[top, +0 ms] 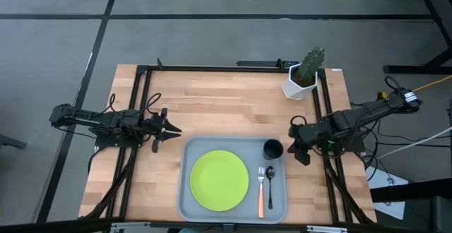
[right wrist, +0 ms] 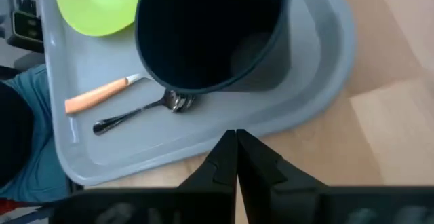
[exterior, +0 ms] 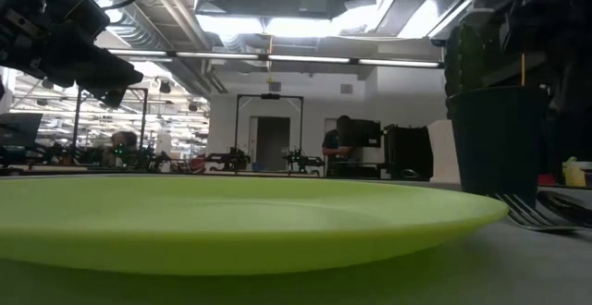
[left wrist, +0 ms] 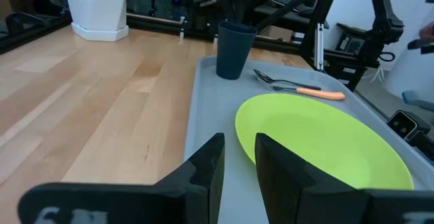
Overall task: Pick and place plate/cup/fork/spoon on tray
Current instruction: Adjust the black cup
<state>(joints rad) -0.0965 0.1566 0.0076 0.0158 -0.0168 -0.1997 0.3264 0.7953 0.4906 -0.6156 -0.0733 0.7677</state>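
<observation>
Even overhead light falls on the bench point(top: 219, 106), with only soft, short shadows beside the cactus pot point(top: 300, 85). In the low view, bright ceiling strip lights point(exterior: 277, 57) glare against a dim room, and the plate point(exterior: 231, 217) close to the lens is blurred. The right wrist view shows the cup point(right wrist: 210, 34) as a dark, soft-edged mass.
</observation>
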